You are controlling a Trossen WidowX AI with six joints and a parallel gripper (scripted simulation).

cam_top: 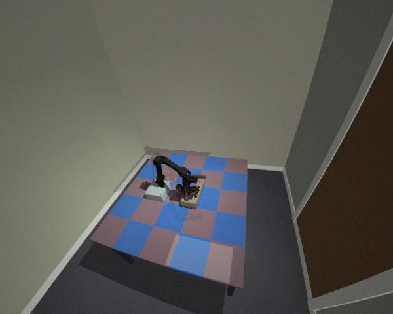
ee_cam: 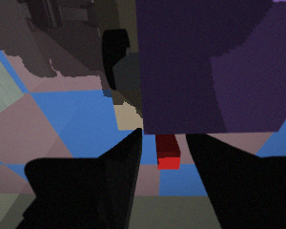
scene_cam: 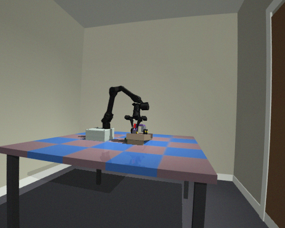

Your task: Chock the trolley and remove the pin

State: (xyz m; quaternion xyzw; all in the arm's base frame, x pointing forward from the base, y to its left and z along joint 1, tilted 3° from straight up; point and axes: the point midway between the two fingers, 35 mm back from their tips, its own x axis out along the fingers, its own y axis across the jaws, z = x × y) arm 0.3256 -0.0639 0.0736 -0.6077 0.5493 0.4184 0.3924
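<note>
The purple trolley (cam_top: 193, 184) (scene_cam: 141, 125) (ee_cam: 181, 72) stands on the tan ramp (cam_top: 188, 205) (scene_cam: 138, 137) (ee_cam: 129, 118). One dark wheel (ee_cam: 114, 43) shows beside its body in the wrist view. The red head of the stop pin (scene_cam: 134, 126) (ee_cam: 169, 163) stands up at the trolley's end. My gripper (ee_cam: 163, 132) is partly open and low over that end, with one finger on each side of the red head in the wrist view; contact cannot be told. The chock cannot be made out clearly. Only a dark green sliver of the tray (scene_cam: 125, 140) shows behind the ramp.
The pale robot base (cam_top: 156, 193) (scene_cam: 97, 135) stands left of the ramp. The trolley's purple body lies close beside the fingers in the wrist view. The ramp stands on the blue and mauve checkered table (cam_top: 169, 216) (scene_cam: 135, 156).
</note>
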